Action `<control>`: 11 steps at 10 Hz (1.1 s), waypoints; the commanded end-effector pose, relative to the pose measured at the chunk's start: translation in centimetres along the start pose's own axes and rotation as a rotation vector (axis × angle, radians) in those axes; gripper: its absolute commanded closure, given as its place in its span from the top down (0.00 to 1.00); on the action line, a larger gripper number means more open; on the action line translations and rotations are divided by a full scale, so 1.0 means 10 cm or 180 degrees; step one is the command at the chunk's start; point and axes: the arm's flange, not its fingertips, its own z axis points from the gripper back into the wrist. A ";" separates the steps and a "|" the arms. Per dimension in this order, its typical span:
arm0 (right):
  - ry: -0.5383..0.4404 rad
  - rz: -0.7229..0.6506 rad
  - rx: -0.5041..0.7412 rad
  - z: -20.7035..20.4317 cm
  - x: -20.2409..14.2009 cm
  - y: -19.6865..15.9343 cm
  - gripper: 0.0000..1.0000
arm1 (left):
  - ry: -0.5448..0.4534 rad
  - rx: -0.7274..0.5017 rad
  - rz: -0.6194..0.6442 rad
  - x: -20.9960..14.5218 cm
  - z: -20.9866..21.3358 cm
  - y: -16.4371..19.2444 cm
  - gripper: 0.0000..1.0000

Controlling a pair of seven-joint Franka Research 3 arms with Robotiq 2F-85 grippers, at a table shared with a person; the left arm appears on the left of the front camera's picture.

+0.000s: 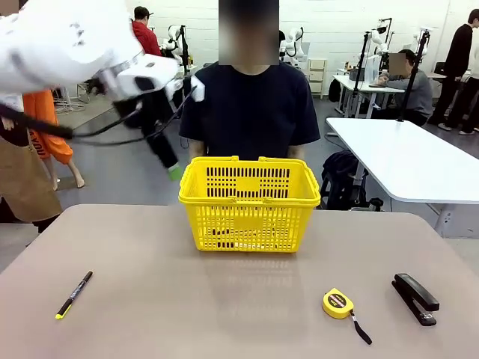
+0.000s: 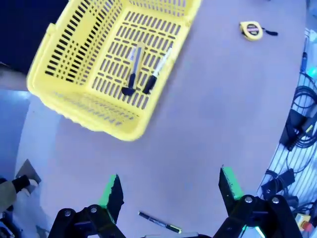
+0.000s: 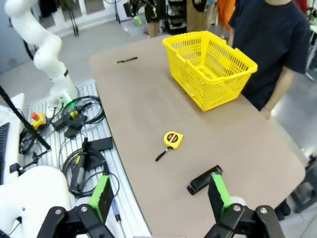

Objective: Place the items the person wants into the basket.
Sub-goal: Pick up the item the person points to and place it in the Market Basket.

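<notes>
1. Front view: the basket [image 1: 249, 224] is standing at the middle of the table's [image 1: 150, 254] far edge, right in front of the person [image 1: 251, 112], probably so both sides can reach it. The left pincer [image 1: 171, 164] is hanging high off the table's far-left corner, blurred; its jaws are standing released and are carrying nothing. The tape measure [image 1: 338, 303] is lying toward the robot-side edge, right of the middle, with its strap trailing. The stapler [image 1: 415, 297] is lying nearer the right corner and the pen [image 1: 73, 295] near the left edge.

2. Left wrist view: the left pincer [image 2: 170, 191] is gaping wide and empty above bare table. It is looking down into the basket [image 2: 94, 116], where the utility knife [image 2: 132, 69] and the marker [image 2: 158, 72] are lying side by side on the floor. The tape measure [image 2: 251, 29] is lying well apart from the basket, so it is likely the item not yet placed. The pen [image 2: 158, 222] is showing between the fingers.

3. Right wrist view: the right pincer [image 3: 159, 196] is also standing released and empty, off the table's robot-side edge. The tape measure [image 3: 173, 140] is lying between it and the basket [image 3: 208, 91], and the stapler [image 3: 204, 180] closer in. The tape's face is bearing a dark label, too small to read; no other writing is showing.
</notes>
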 end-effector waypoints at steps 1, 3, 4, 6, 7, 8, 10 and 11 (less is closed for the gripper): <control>-0.0106 0.0046 0.0029 -0.01 0.02 -0.01 1.00 | -0.0197 -0.0082 -0.0055 -0.17 -0.17 -0.07 1.00; -0.0106 0.0046 0.0029 -0.01 0.02 -0.01 1.00 | -0.0027 0.0434 0.0551 -0.07 -0.28 -0.01 1.00; -0.0106 0.0046 0.0029 -0.01 0.02 -0.01 1.00 | -0.0064 -0.0021 0.0037 -0.24 -0.16 -0.03 1.00; -0.0106 0.0046 0.0029 -0.01 0.02 -0.01 1.00 | -0.0064 -0.0021 0.0037 -0.24 -0.16 -0.03 1.00; -0.0106 0.0046 0.0029 -0.01 0.02 -0.01 1.00 | -0.0064 -0.0021 0.0037 -0.24 -0.16 -0.03 1.00; -0.0106 0.0046 0.0029 -0.01 0.02 -0.01 1.00 | -0.0063 0.0055 0.0129 -0.20 -0.23 -0.04 1.00; -0.0106 0.0046 0.0029 -0.01 0.02 -0.01 1.00 | -0.0954 -0.0508 -0.0020 -0.79 0.57 0.12 1.00; -0.0106 0.0046 0.0029 -0.01 0.02 -0.01 1.00 | -0.1131 -0.0576 -0.0076 -1.23 1.03 0.36 1.00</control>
